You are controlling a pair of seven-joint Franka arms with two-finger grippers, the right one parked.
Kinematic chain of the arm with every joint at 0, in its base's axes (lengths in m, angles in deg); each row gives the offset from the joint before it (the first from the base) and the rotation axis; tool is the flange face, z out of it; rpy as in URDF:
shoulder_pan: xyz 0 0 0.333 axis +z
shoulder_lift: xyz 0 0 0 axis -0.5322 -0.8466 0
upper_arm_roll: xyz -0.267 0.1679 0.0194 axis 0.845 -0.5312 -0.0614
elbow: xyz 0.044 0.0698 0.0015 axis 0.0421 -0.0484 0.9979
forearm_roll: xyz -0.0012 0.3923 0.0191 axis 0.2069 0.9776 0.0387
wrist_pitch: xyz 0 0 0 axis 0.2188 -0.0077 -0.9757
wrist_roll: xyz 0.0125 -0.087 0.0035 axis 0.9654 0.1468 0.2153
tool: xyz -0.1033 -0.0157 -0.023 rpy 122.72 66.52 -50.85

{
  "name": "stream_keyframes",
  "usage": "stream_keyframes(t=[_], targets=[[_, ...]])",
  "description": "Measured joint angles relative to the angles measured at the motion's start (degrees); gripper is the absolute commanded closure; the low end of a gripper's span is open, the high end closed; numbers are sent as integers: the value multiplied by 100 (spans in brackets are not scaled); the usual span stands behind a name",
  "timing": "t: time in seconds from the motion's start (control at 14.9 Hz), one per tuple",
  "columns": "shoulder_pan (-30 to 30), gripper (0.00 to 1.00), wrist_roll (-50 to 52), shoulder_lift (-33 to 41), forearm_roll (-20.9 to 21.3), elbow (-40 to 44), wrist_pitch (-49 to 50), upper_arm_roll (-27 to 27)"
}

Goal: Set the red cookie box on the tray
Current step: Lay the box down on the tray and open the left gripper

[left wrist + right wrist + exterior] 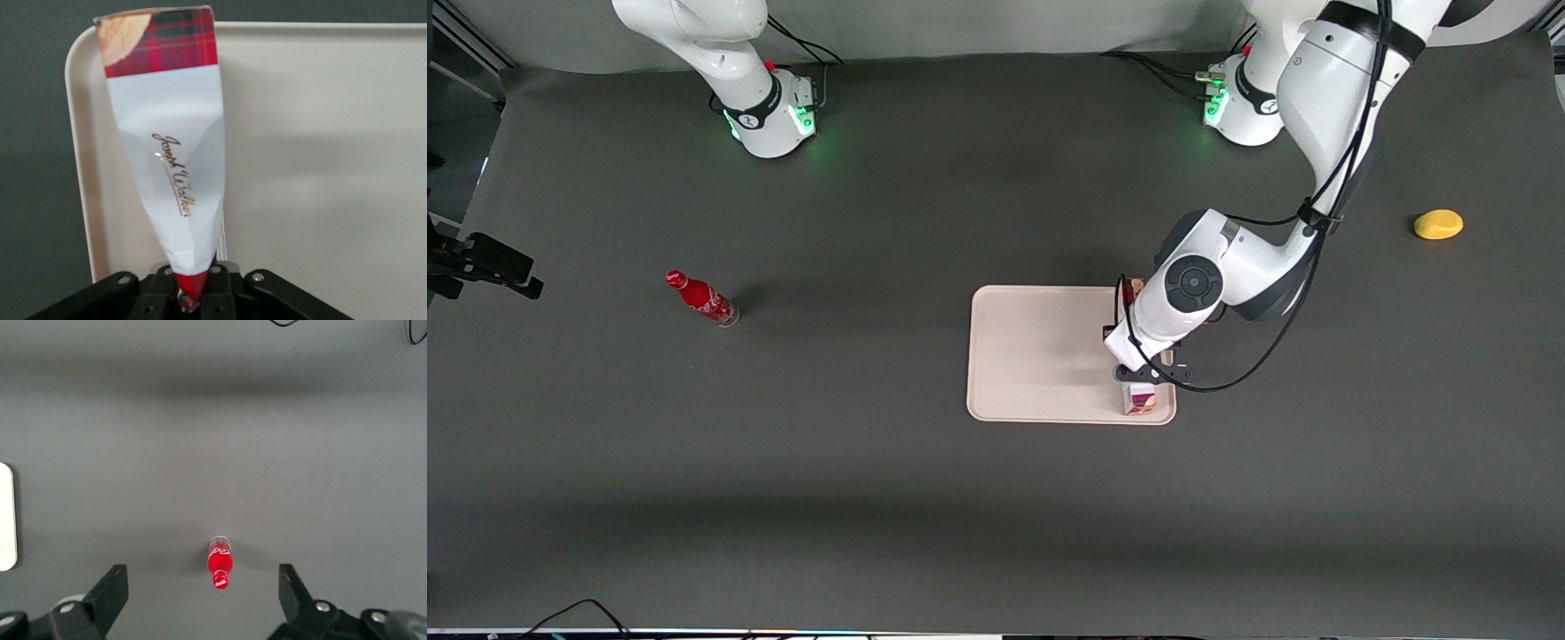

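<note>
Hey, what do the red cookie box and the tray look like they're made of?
The red cookie box, pinched in the left arm's hand over the tray, looks like thin printed cardboard: its white panel is creased and squeezed narrow at the grip, with a slight sheen. The tray looks like smooth moulded plastic, matte pinkish-cream, with rounded corners and a low rim, though the pictures alone cannot confirm the material.

In the front view the working arm's wrist covers most of the red cookie box (1140, 402), leaving only its two ends showing over the tray (1040, 356), and it hides part of the gripper (1144, 378) too. In the left wrist view the tray runs off the frame, and the box's near end disappears between the fingers (215, 293).
</note>
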Motion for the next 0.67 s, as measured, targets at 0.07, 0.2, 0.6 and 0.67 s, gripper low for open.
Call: stream_keyframes(t=[0.07, 0.2, 0.6, 0.67], targets=[[0, 44, 0, -8, 1, 0, -6, -2], [0, 8, 0, -27, 4, 2, -10, -3], [0, 0, 0, -31, 4, 22, -16, -4], [0, 0, 0, -31, 4, 23, -16, -5]])
